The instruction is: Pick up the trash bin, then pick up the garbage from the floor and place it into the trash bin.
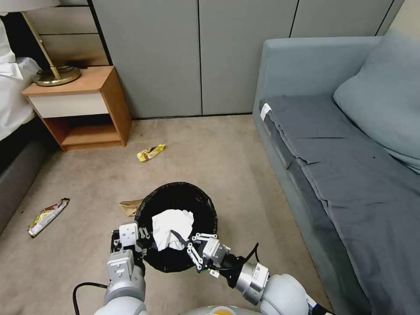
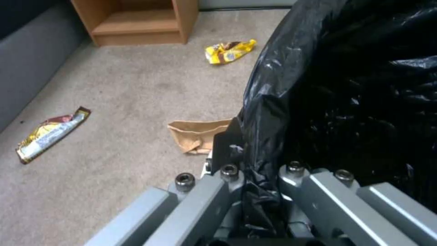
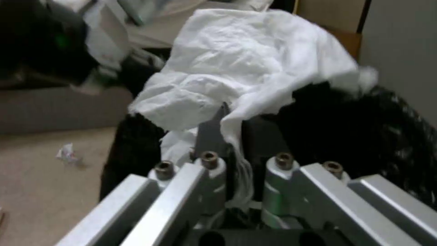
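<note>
Looking down from the head view, the small round trash bin lined with a crinkly black plastic bag (image 1: 177, 227) sits low in the centre of the frame, held above the beige short-pile carpet floor (image 1: 227, 157). The left claw (image 1: 141, 246) is clenched on the bin's rim at the lower left edge, so the bin hangs from that one pinch. The right claw (image 1: 186, 243) reaches over the lower right rim, grasping a crumpled white sheet of paper (image 1: 171, 228) that lies over the bin's mouth. That paper looks very light and soft, likely to drop freely on release. More litter remains on the carpet: a yellow crinkled wrapper (image 1: 151, 152) at upper centre-left, a flat brown paper bag (image 1: 130, 206) just beside the bin's left side, and a long red-and-yellow foil wrapper (image 1: 47, 216) at the far left.

From the left wrist view, the left claw (image 2: 257, 184) bites a fold of black liner, which fills the right half of the frame. The liner is thin and slippery, so the hold probably depends on catching the stiff rim beneath it. The brown bag (image 2: 196, 135) lies at mid-frame, close beyond the claw.

From the right wrist view, the right claw (image 3: 237, 150) pinches a trailing edge of the white paper (image 3: 241, 65), which billows across the upper centre of the frame above the black liner (image 3: 355, 136).
</note>
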